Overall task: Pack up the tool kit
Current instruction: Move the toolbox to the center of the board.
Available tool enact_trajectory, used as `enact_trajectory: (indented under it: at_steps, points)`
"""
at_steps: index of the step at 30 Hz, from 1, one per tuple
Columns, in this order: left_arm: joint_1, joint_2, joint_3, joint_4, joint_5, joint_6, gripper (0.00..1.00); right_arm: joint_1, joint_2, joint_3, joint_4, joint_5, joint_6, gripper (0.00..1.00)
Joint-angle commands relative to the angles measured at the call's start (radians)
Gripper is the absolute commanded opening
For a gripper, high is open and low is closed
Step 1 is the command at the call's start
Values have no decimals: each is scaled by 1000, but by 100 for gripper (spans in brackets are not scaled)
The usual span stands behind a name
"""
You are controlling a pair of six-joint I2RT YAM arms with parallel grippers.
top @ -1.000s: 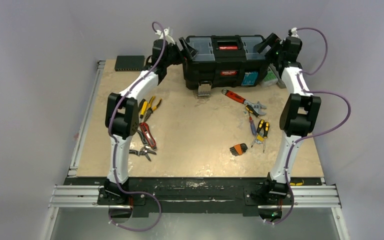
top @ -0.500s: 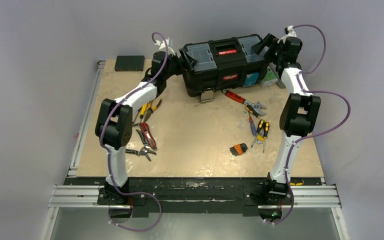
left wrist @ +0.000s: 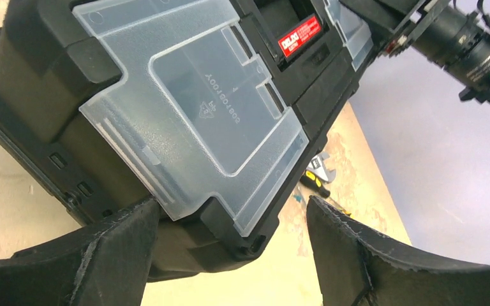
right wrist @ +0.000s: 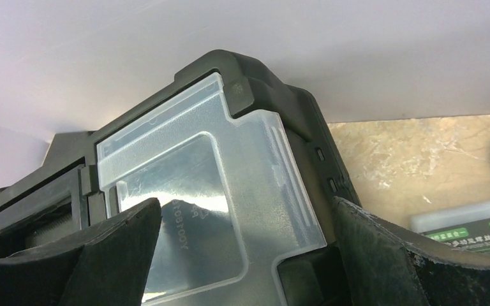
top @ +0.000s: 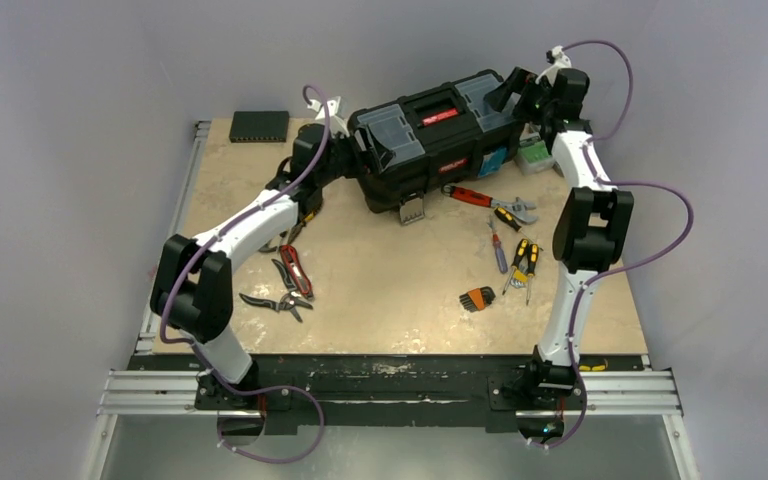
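Observation:
The black toolbox (top: 428, 135) stands at the back of the table, turned so its right end points away. It has two clear lid compartments and a red label (top: 437, 113) on the handle. My left gripper (top: 364, 141) is open, its jaws straddling the box's left front corner (left wrist: 255, 239); the left finger (left wrist: 111, 252) touches the clear lid's edge. My right gripper (top: 512, 90) is open, its jaws either side of the box's right end (right wrist: 249, 185). Hand tools lie loose: red wrench (top: 470, 196), yellow-black pliers (top: 523, 262), hex keys (top: 477, 298), red-handled pliers (top: 295, 270).
A thin black device (top: 259, 125) lies at the back left corner. A clear green-labelled case (top: 535, 155) sits beside the box's right end, also in the right wrist view (right wrist: 469, 223). A metal latch (top: 412, 209) hangs at the box's front. Snips (top: 275, 302) lie left.
The toolbox has turned counterclockwise, its left end coming nearer and leftward, its right end going back. Both grippers stayed at its ends; the left elbow swung out left.

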Motion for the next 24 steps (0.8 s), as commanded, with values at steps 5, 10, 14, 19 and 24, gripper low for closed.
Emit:
enact_trajectory:
  at_steps: [5,10,14,19,24]
  points:
    - [-110,-115,-100,143,171,-16,80,247,-27,54,-200,-348,-27,99]
    - [-120,-200,-156,109,158,8,80,290,-40,41,-230,-352,-57,99]
    - [-122,-281,-173,41,147,43,80,317,-46,47,-258,-358,-84,99]
    - [-129,-347,-203,-4,154,48,80,339,-46,39,-266,-381,-103,99]
    - [-152,-398,-248,-27,161,50,80,365,-47,42,-305,-399,-141,99]
